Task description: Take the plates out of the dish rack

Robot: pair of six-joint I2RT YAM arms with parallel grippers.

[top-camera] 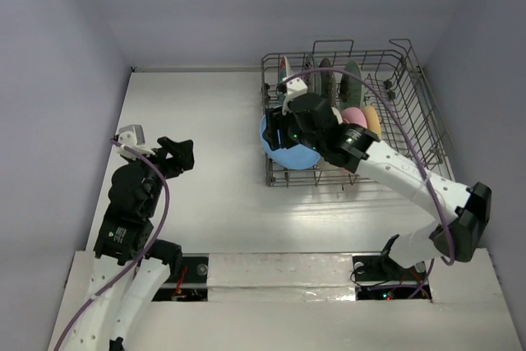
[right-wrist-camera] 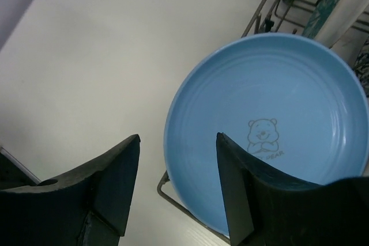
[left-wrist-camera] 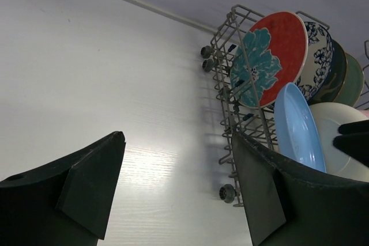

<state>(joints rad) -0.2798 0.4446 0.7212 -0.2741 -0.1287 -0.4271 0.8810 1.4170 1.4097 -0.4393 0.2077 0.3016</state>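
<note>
Near the desk's left edge, the left hand [top-camera: 179,150] is hovering, fingers spread. Farther in, the right hand [right-wrist-camera: 178,139] is straddling the rim of the light blue plate [right-wrist-camera: 277,113], fingers apart, not pinching. Other plates [top-camera: 355,117] are standing in the dish rack [top-camera: 411,121] toward the far right corner.

My fingers [right-wrist-camera: 118,182] are spread apart, gripping nothing. Beyond them a light blue plate [right-wrist-camera: 288,96] with a small bear print sits against the wires of the dish rack [right-wrist-camera: 262,12]. Its left rim shows in the gap between them. The white surface [right-wrist-camera: 98,44] lies to the left.
</note>
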